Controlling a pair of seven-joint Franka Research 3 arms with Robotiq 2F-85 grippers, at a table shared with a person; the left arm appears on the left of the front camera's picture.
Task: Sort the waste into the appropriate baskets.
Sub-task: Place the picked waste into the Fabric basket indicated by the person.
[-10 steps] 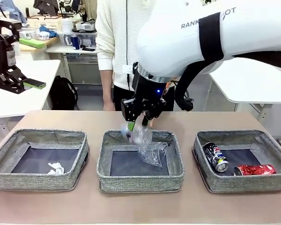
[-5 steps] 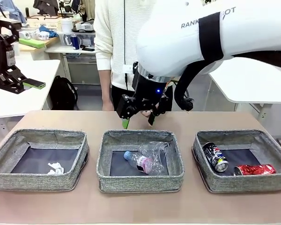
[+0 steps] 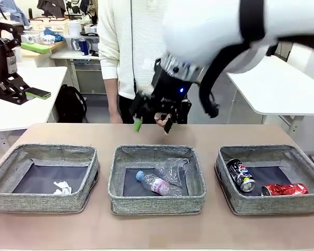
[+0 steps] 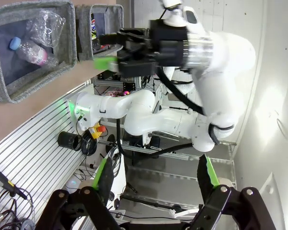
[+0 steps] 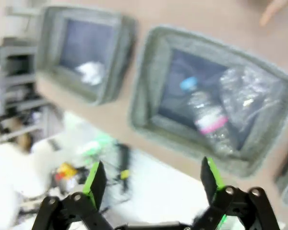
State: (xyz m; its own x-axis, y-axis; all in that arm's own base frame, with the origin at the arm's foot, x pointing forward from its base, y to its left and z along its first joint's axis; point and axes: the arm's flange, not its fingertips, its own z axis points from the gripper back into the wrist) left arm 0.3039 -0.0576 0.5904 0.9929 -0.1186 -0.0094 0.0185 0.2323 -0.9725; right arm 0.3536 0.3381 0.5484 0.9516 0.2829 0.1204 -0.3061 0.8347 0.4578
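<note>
My right gripper [image 3: 152,125] hangs open and empty above the far rim of the middle basket [image 3: 156,203]. In that basket lie the small blue-capped bottle [image 3: 157,184] and the crumpled clear plastic bag [image 3: 171,169]. The right wrist view, blurred, looks down between its spread fingers [image 5: 96,184] at the bottle [image 5: 204,113] and bag [image 5: 249,98]. The left basket [image 3: 42,201] holds the white paper wad [image 3: 61,187]. In the right basket [image 3: 272,205] are the dark can [image 3: 240,175] and the red can [image 3: 284,189]. My left gripper [image 4: 156,175] is open and empty, off the table, looking at the middle basket [image 4: 36,81] from afar.
A person in a white sweater [image 3: 128,47] stands at the far side of the table, one hand [image 3: 160,120] low behind my right gripper. A fingertip [image 5: 271,12] shows on the tabletop. Bare table [image 3: 209,136] lies behind and between the baskets.
The right gripper opened and let the bottle fall into the middle basket beside the bag, then rose and drew back towards the far rim. The left arm has not moved.
</note>
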